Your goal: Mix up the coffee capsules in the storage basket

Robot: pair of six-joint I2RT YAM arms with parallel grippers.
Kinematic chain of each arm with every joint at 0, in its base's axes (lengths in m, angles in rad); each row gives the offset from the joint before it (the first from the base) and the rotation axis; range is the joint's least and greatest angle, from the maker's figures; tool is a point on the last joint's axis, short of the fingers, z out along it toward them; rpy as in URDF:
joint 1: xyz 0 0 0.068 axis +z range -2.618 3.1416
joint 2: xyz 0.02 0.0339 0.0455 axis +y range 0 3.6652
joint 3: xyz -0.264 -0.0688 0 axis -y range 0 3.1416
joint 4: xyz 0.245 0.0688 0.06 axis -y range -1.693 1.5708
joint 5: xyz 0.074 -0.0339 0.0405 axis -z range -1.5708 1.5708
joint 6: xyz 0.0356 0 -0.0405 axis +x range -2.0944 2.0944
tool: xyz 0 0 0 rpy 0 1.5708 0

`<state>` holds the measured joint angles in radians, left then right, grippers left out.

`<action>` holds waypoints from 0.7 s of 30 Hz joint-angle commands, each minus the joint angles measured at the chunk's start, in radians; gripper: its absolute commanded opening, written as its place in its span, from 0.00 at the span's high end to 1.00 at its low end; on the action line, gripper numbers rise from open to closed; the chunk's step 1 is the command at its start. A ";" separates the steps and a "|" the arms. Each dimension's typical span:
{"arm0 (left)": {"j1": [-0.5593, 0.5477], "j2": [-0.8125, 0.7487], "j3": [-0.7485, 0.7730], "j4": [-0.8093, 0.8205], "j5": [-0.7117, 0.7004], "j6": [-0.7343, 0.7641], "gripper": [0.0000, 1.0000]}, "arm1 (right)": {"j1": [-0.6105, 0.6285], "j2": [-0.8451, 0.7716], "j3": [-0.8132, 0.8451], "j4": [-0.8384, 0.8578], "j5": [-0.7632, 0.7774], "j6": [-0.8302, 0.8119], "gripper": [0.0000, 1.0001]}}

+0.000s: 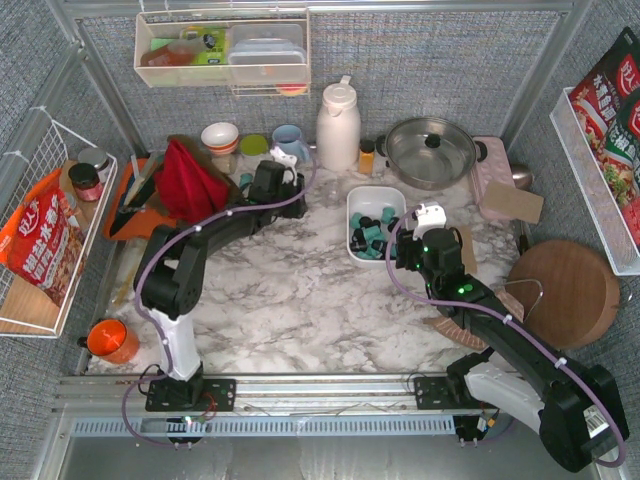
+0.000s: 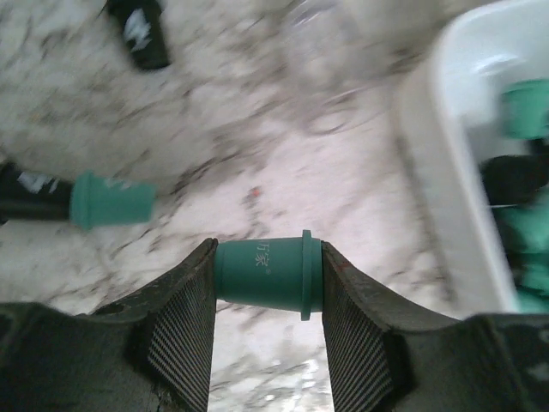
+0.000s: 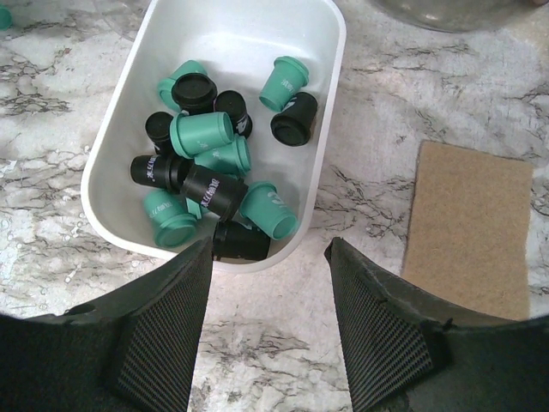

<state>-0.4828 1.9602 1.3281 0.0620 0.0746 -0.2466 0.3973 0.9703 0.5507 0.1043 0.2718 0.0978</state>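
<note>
You're facing a mock kitchen booth: marble table (image 1: 300, 290), steel pot (image 1: 430, 150), white jug (image 1: 338, 125), blue mug (image 1: 291, 140), round cutting board (image 1: 565, 292), fabric-lined walls (image 1: 430, 60).

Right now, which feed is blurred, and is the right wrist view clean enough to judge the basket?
Left wrist: smeared nearly everywhere, with the storage basket and a loose teal pod soft; only the gripped teal capsule reads fairly sharp. Right wrist: crisp and evenly lit, the coffee capsules distinct, no glare. Top external: sharp, evenly lit.
</note>
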 commanded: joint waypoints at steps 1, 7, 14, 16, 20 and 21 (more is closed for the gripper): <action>-0.042 -0.070 0.003 0.089 0.090 -0.033 0.66 | -0.001 -0.002 0.010 0.020 -0.006 0.002 0.39; -0.130 -0.048 0.086 0.163 0.153 -0.086 0.63 | -0.001 -0.010 0.010 0.016 -0.004 0.002 0.39; -0.213 0.137 0.279 0.155 0.144 -0.106 0.53 | 0.000 -0.024 0.008 0.015 0.002 0.001 0.39; -0.222 0.183 0.318 0.146 0.118 -0.114 0.50 | -0.001 -0.029 0.008 0.013 0.003 -0.001 0.39; -0.224 0.234 0.339 0.153 0.087 -0.129 0.42 | -0.002 -0.037 0.006 0.011 0.005 -0.001 0.39; -0.225 0.238 0.338 0.158 0.084 -0.131 0.42 | -0.002 -0.039 0.006 0.012 0.006 -0.001 0.39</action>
<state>-0.7059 2.1796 1.6535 0.1997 0.1947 -0.3611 0.3962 0.9394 0.5507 0.1043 0.2722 0.0952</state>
